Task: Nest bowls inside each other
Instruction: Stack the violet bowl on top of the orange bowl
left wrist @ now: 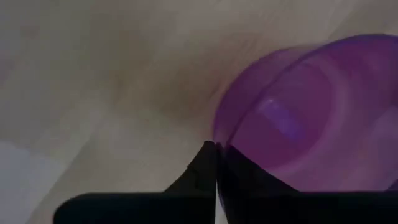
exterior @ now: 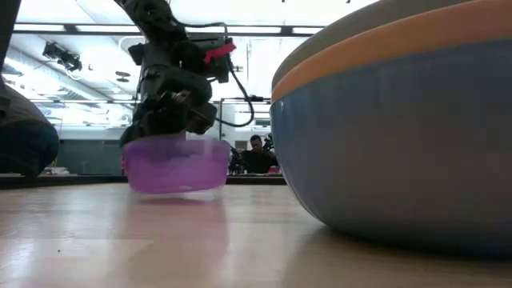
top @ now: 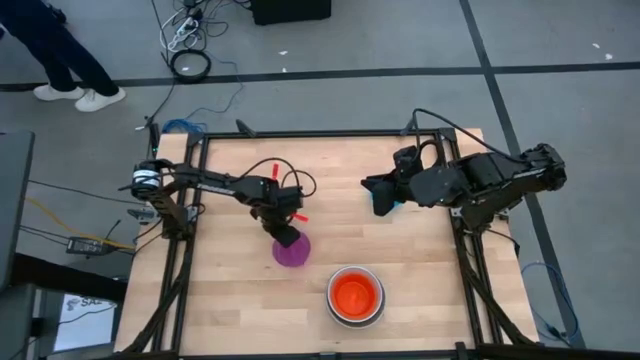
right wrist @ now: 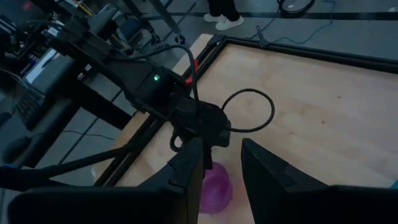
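A small purple bowl (top: pixel 295 254) (exterior: pixel 174 166) (left wrist: pixel 298 118) is held upright just above the wooden table, left of centre. My left gripper (top: pixel 288 236) (left wrist: pixel 216 163) stands over its far rim and is shut on it. Near the front edge, right of the purple bowl, stands a stack of nested bowls (top: pixel 355 295) (exterior: pixel 400 128): a red-orange one innermost, with grey, orange and blue ones around it. My right gripper (top: pixel 378 196) (right wrist: pixel 224 171) hangs high over the far right of the table, open, with nothing between its fingers. My left gripper has the purple bowl's rim (left wrist: pixel 219 140) on its far side, pinched between the two fingers, one inside the wall and one outside. The fingers come from above, slanting steeply down. The bowl hangs with its base just off the table.
A black frame runs along the table's edges (top: pixel 300 135). A spot of teal (top: pixel 397 203) shows under my right arm. Bare wood lies between the purple bowl and the stack. Beyond the far edge are cables on the floor and a person's legs (top: pixel 70 60).
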Action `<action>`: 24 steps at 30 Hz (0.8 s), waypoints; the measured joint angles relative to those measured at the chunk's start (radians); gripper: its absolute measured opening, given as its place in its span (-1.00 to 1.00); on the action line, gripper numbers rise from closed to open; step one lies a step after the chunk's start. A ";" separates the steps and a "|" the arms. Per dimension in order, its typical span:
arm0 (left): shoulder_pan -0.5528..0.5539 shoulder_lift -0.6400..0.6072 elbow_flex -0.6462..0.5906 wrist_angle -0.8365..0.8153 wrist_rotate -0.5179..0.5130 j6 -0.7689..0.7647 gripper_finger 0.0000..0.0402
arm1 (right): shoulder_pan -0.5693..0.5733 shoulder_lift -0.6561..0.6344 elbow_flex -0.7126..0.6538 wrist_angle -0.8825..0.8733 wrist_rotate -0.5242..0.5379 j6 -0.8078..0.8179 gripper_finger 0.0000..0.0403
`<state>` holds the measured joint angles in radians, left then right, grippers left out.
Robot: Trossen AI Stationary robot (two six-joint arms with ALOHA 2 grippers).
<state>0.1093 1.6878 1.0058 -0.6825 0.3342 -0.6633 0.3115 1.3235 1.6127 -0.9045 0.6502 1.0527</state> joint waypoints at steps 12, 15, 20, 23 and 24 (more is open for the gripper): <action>-0.031 -0.024 0.344 -0.054 -0.026 0.020 -0.98 | 0.000 0.000 0.000 -0.100 -0.008 0.068 -0.51; -0.065 -0.021 0.445 -0.052 -0.095 0.054 -0.98 | 0.000 0.000 0.000 -0.102 -0.007 0.071 -0.51; -0.110 0.015 0.527 -0.096 -0.189 0.112 -0.98 | 0.036 0.000 0.000 -0.098 0.055 0.107 -0.53; -0.130 0.048 0.528 -0.131 -0.167 0.113 -0.98 | 0.067 -0.001 0.000 -0.091 0.094 0.133 -0.55; -0.140 0.062 0.528 -0.133 -0.156 0.114 -0.98 | 0.075 -0.001 0.000 -0.092 0.102 0.143 -0.55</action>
<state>-0.0307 1.7503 1.5341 -0.8155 0.1781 -0.5492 0.3861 1.3224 1.6123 -0.9968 0.7526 1.1955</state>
